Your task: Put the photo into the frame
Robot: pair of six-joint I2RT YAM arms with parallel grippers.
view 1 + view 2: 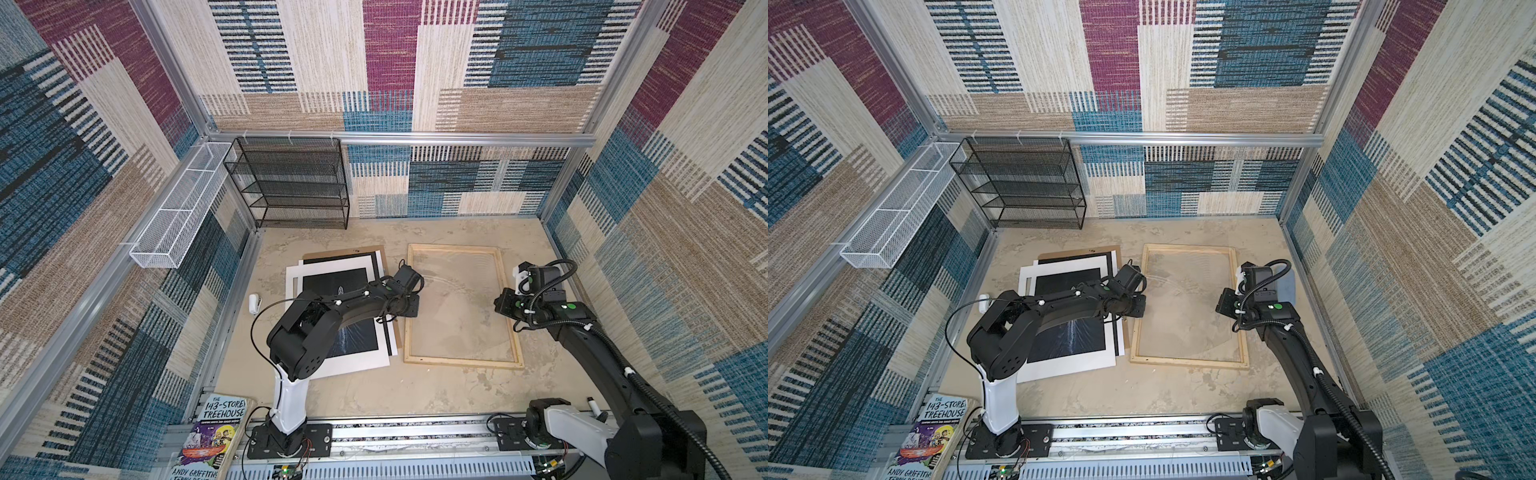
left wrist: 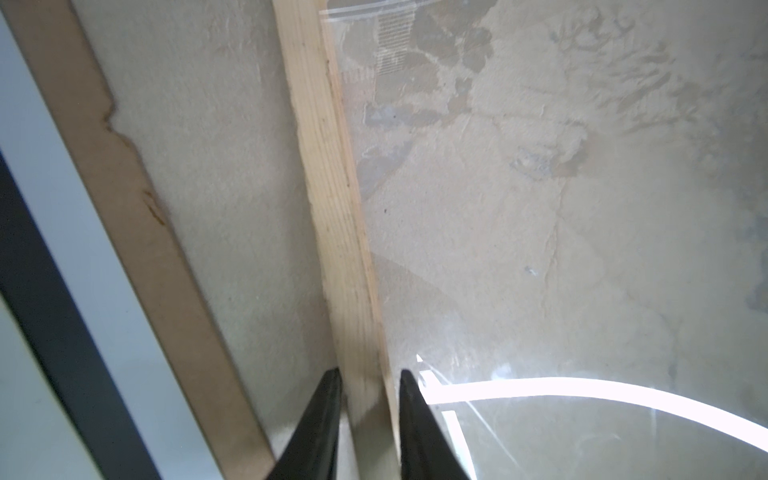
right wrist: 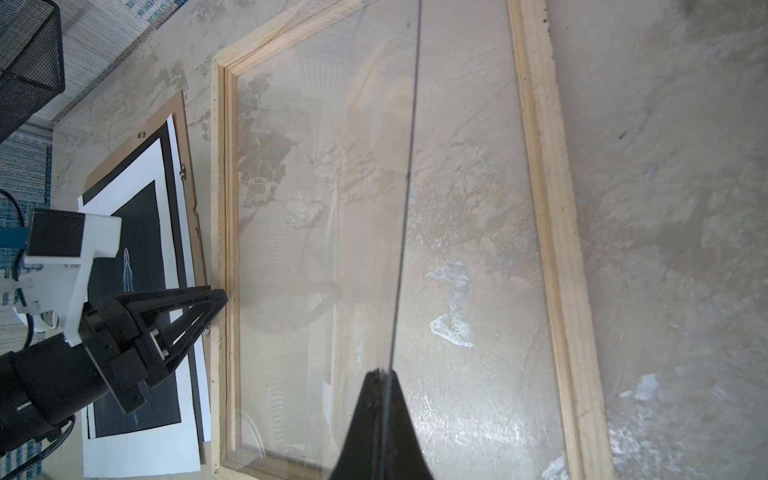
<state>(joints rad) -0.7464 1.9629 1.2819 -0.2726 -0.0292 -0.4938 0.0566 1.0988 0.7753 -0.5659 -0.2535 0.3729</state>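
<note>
Pale wood frame (image 2: pixel 332 208) — grainy rail between 2 tapered black fingers (image 2: pixel 316 428)

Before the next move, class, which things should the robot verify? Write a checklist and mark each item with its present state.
1. Left gripper jaws stand either side of the frame rail: ok.
2. Jaws pressing firmly on that rail: cannot tell.
3. Right gripper shut, above the frame's pane: ok.
4. Photo inside the frame: not ok; it lies flat beside it, partly under the left arm.
</note>
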